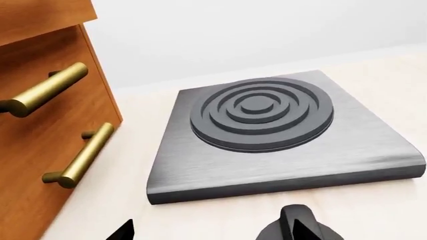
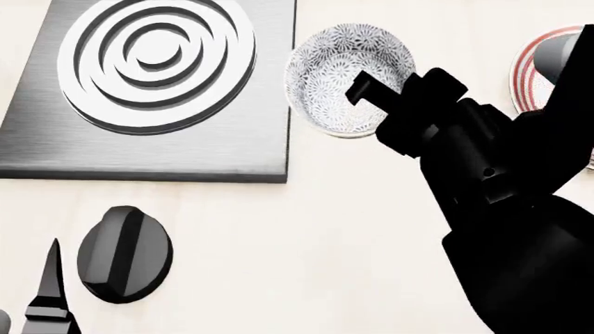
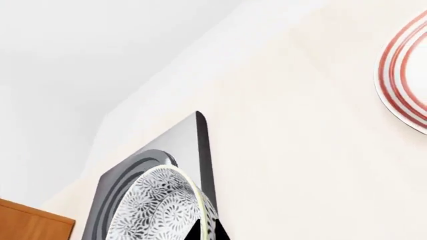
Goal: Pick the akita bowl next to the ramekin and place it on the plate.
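Observation:
An akita bowl (image 2: 334, 66), white with fine grey-black speckle, sits just right of the hob, and no other shows. My right gripper (image 2: 369, 94) reaches over its near right side. In the right wrist view the bowl (image 3: 157, 210) fills the lower edge and its rim runs between the two dark fingertips of the right gripper (image 3: 200, 232), which is shut on that rim. The plate (image 2: 531, 66) with red rings lies to the right, partly behind my right arm, and its edge (image 3: 400, 80) shows in the wrist view. The ramekin is out of view. My left gripper (image 1: 213, 235) is open over bare counter.
A brushed grey hob (image 2: 139, 104) with concentric rings lies at the left, also in the left wrist view (image 1: 267, 130). A dark oval knob (image 2: 125, 254) sits in front of it. A wooden cabinet (image 1: 40, 125) with brass handles stands beside the hob.

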{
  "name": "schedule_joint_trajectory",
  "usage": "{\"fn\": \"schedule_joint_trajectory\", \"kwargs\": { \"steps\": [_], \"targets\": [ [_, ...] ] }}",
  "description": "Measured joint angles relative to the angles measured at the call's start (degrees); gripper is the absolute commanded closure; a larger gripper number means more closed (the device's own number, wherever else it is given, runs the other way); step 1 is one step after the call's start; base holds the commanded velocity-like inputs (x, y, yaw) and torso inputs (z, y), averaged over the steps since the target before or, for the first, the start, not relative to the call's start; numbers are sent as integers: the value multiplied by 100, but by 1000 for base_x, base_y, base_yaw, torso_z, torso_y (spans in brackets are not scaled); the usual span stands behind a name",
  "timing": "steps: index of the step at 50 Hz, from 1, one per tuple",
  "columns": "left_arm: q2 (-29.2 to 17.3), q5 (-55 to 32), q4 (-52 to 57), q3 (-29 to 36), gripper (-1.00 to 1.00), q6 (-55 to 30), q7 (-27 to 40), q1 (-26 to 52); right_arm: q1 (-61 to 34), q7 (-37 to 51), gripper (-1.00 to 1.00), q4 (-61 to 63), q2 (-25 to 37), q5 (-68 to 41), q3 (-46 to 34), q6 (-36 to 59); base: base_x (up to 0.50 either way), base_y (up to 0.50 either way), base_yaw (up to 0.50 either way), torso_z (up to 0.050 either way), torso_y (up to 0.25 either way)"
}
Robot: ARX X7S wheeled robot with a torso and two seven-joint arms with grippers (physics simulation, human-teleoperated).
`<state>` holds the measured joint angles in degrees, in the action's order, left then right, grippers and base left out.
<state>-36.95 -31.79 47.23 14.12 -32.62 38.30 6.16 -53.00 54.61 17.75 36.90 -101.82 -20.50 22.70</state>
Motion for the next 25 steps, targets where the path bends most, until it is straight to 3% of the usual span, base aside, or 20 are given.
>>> {"fn": "schedule_joint_trajectory", "kwargs": {
  "steps": [25],
  "targets": [
    [-16, 5, -42, 6, -100, 54, 7, -14, -707, -197, 100, -1092, -33, 31, -30, 112, 0, 0, 0, 0, 0]
  ]
}}
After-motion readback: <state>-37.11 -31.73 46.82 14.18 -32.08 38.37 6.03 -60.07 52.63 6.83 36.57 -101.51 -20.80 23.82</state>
